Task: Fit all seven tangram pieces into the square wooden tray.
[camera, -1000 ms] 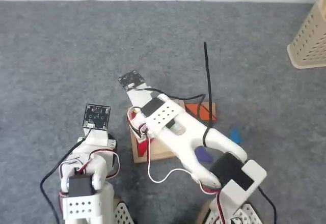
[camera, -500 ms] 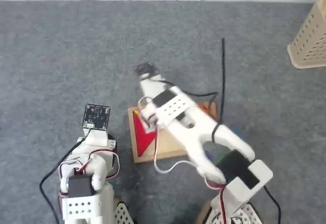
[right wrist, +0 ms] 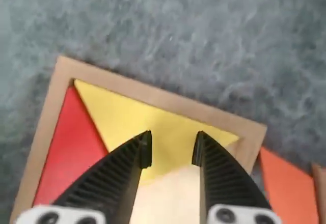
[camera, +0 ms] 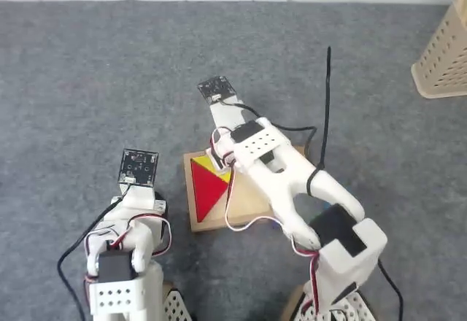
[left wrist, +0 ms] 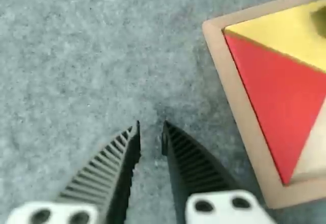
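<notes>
While the left gripper (left wrist: 151, 132) sits over the grey carpet (left wrist: 76, 56) just beside the wooden tray (left wrist: 239, 91), jaws nearly together with a thin gap and nothing in them, the right gripper (right wrist: 171, 147) hangs over the tray with its jaws spread a bit, also empty. 2 pieces lie in the tray, a yellow triangle (right wrist: 132, 112) along one rim and a red triangle (right wrist: 66, 147) touching it edge to edge. An orange piece (right wrist: 285, 183) lies right by the outside of the rim.
</notes>
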